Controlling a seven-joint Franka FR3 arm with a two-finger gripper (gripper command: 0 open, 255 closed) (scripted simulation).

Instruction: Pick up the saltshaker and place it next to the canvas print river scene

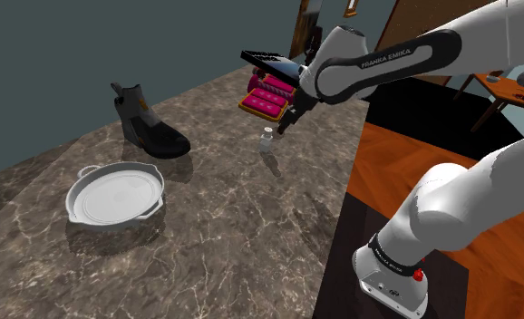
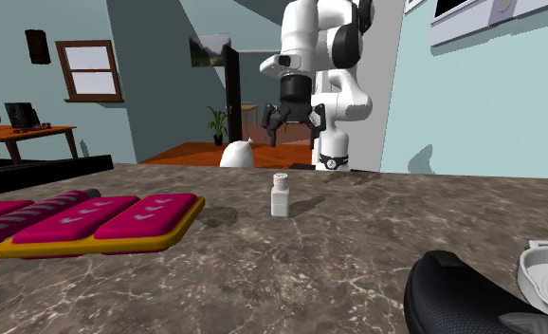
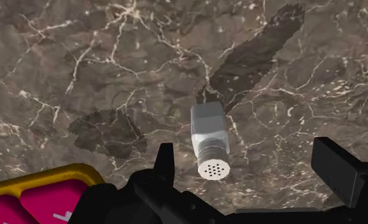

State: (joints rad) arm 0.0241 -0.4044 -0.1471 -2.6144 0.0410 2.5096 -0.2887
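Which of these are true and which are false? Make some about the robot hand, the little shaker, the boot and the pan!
1. The saltshaker stands upright on the marble counter. True.
2. The gripper is squeezing the saltshaker. False: its fingers are open, and it hangs above the shaker without touching it.
3. A black boot stands on the counter. True.
4. The saltshaker sits inside the round pan. False: it stands on the bare counter, well apart from the pan.
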